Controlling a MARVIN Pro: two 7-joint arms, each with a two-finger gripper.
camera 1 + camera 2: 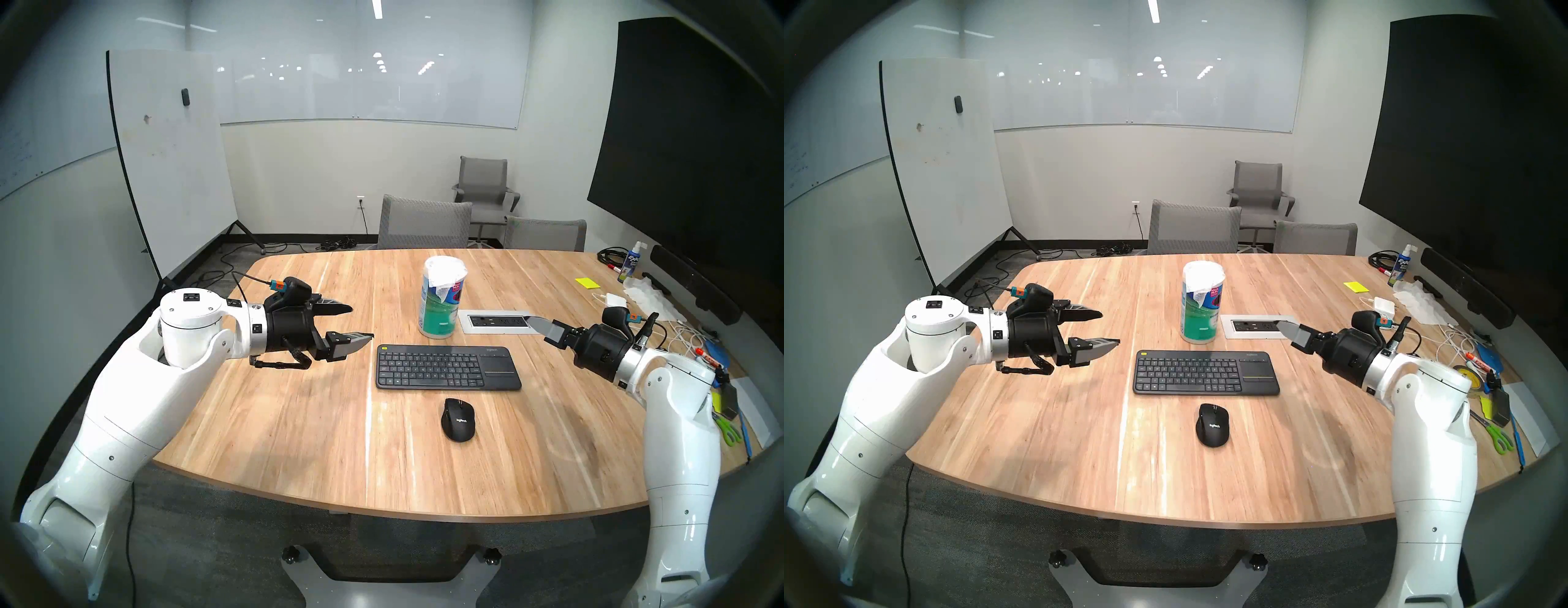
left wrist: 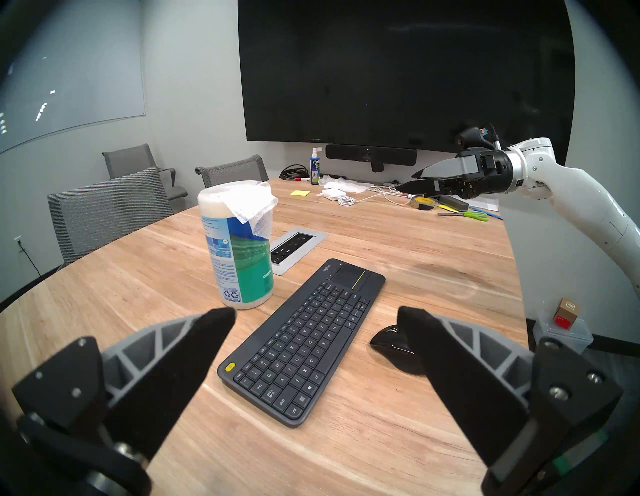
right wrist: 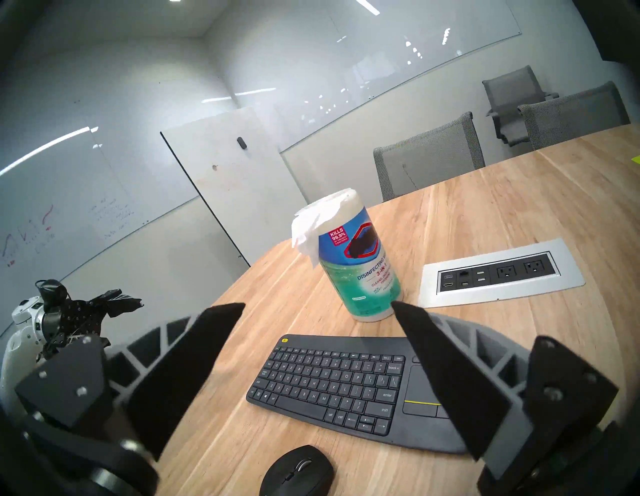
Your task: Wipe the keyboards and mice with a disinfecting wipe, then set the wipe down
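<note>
Hard to make out first: in the head views only one finger of the right gripper shows clearly, the other is hidden behind it. In the left wrist view the mouse is partly covered by that gripper's own right finger. In the right wrist view the mouse is cut off at the bottom edge, and the keyboard's touchpad end sits behind a finger. Small print on the canister is mostly unreadable from the head cams; the right wrist cam shows "disinfecting" and "kills 99.9%".

Left gripper: jaws wide apart, nothing btwn them, hovering above the table, well left of the keyboard. Right gripper: fingers spread wide in its own wrist view, also empty, raised near the power/USB outlet plate set in the table.

Keyboard lies flat mid-table, yellow button at its far left corner. Mouse sits on the table just nearer the robot than the keyboard, apart from it. The wipe, a white sheet, sticks out of the canister top and drapes down one side; canister stands upright just behind the keyboard, beside the outlet plate.

Right table edge is cluttered: spray bottle, yellow sticky pad, crumpled white tissue, cables, green scissors. Grey chairs behind the table, whiteboard at left, dark screen at right.
</note>
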